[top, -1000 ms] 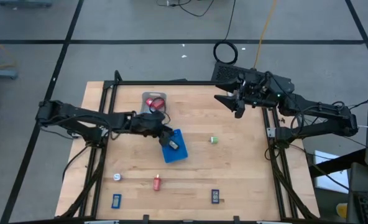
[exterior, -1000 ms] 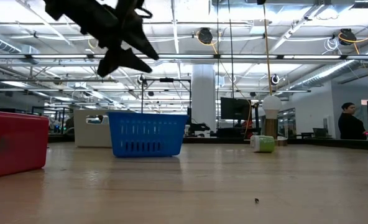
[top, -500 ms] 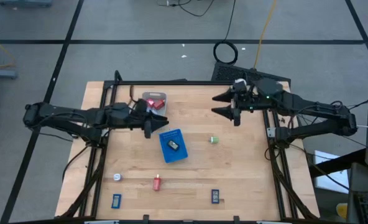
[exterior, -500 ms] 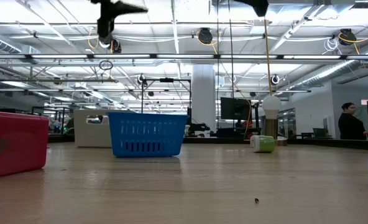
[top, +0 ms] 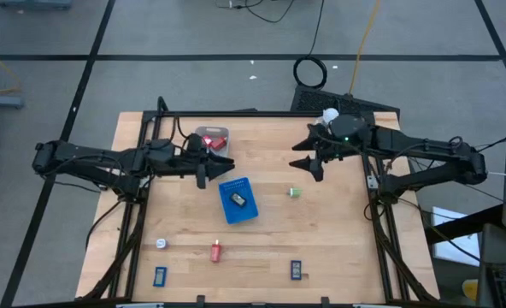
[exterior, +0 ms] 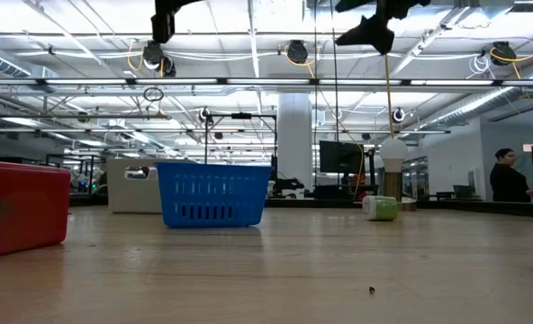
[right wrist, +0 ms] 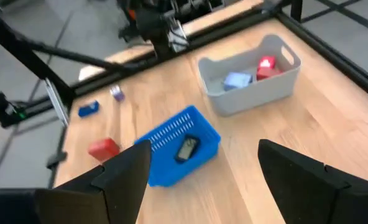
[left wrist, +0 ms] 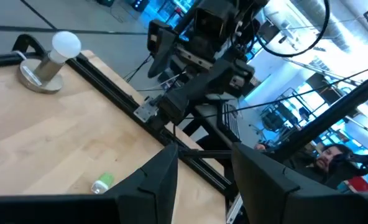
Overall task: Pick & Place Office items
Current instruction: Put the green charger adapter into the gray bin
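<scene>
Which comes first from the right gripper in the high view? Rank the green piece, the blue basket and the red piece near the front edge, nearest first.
Measured from the right gripper, raised over the table's right half:
1. Green piece, just in front of it.
2. Blue basket, at mid-table, toward the left arm.
3. Red piece, near the front edge.

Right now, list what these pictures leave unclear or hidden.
- Grey tray, high view: the left gripper and arm cross its lower edge; only red pieces show.
- Blue basket, low view: its wall hides whatever lies inside.
- Red block, low view: cut off by the picture's edge.
- Small white piece, high view: too small to identify.
- Right gripper, right wrist view: finger bases run past the picture's edge.
</scene>
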Available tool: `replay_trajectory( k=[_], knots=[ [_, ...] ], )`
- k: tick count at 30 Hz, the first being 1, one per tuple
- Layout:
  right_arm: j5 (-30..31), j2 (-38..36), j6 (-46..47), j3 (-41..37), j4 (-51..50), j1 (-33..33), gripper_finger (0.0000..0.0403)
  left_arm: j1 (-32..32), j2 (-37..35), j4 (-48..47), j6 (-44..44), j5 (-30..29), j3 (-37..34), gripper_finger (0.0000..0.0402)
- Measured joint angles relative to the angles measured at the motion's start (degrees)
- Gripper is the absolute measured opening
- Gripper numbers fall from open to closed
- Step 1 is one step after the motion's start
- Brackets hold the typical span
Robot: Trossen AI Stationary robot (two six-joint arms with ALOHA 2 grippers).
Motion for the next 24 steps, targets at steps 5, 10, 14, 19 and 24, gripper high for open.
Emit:
replay_trajectory(
  k=[5,10,14,19,24],
  knots=[
    [0.16,1.67,-4.04,0.00,-3.42,0.00,0.0290,-0.01,0.07,2.92,-0.21,0.03,-0.04,0.0152],
    [0.25,3.23,-10.04,0.00,-6.04,0.00,0.0290,0.00,0.20,2.90,-0.23,-1.59,-0.02,0.0152],
    [2.64,4.86,-14.25,0.00,-8.31,0.00,0.0290,0.00,0.11,3.01,-0.18,-3.73,-0.02,0.0152],
    [6.84,6.71,-18.73,0.00,-10.75,-0.13,0.0290,0.00,0.12,2.92,-0.27,-4.50,-0.02,0.0152],
    [7.83,7.72,-26.22,0.00,-11.86,-0.11,0.0290,0.00,0.13,2.92,-0.39,-4.59,-0.02,0.0152]
  ],
)
